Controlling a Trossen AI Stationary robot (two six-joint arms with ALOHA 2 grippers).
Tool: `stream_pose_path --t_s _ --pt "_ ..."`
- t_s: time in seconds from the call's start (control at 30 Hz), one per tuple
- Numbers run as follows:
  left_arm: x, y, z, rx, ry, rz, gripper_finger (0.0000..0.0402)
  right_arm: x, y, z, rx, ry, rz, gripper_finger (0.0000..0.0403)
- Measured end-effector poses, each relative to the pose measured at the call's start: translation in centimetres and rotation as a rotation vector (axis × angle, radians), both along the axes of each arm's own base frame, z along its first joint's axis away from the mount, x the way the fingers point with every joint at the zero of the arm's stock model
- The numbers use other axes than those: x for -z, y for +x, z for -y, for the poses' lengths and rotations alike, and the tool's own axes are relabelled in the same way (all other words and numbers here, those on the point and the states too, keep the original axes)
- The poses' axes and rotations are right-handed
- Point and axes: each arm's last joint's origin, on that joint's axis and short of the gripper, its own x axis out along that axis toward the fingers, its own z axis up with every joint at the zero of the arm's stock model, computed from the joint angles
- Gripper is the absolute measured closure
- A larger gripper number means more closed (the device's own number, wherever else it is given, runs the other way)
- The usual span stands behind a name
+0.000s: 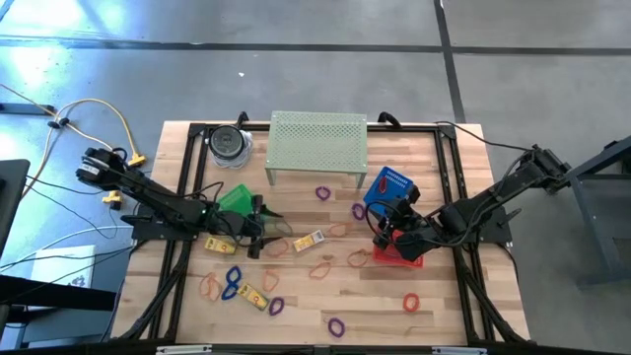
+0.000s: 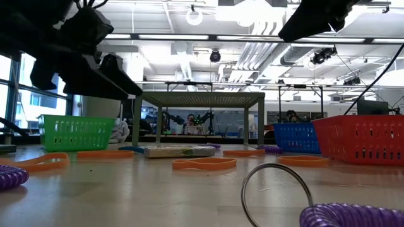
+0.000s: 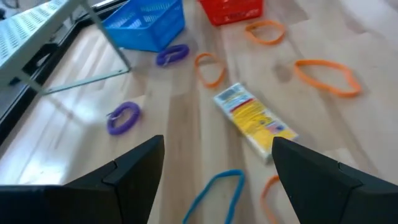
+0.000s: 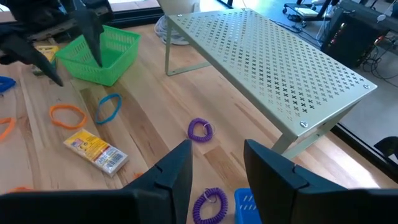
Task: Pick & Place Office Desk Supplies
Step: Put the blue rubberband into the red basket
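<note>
Band loops in orange [image 1: 322,268], purple [image 1: 336,324] and blue [image 1: 232,281] lie flat and scattered on the wooden table, with small yellow packs [image 1: 310,240] among them. My left gripper [image 1: 264,235] hovers open just left of the table's middle. In its wrist view a yellow pack [image 3: 255,121] and a blue band [image 3: 217,193] lie on the table ahead of its fingers [image 3: 217,149]. My right gripper [image 1: 381,231] stands open above the table beside the blue basket [image 1: 389,184], with nothing between its fingers [image 4: 216,152]. A purple coil [image 4: 200,129] lies ahead of it.
A pale green perforated stand [image 1: 317,143] and a dark-lidded jar [image 1: 229,144] are at the table's far side. A green basket [image 1: 235,197] sits by the left arm and a red basket [image 1: 397,253] under the right arm. Cables lie on the floor to the left.
</note>
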Motion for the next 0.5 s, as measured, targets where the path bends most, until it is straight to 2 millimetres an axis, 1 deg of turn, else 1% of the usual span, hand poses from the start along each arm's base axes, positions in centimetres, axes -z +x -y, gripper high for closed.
stream_pose_path --t_s 0.2,0.3,0.4,0.5 --pt "0.9 0.7 -1.6 -0.078 0.009 -0.039 0.0112 -0.1 0.1 -0.1 0.001 0.01 0.017 0.027" --pt "1.1 1.1 -1.7 -0.076 0.009 -0.047 0.0112 -0.1 0.1 -0.1 0.001 0.01 0.017 0.027" --pt "0.0 1.8 -1.5 -0.104 -0.043 0.001 0.0112 -0.1 0.1 -0.1 -0.002 0.014 0.016 0.027" --pt "-1.3 2.5 -1.5 -0.183 -0.155 0.075 0.0112 -0.1 0.1 -0.1 -0.015 0.033 0.01 0.027"
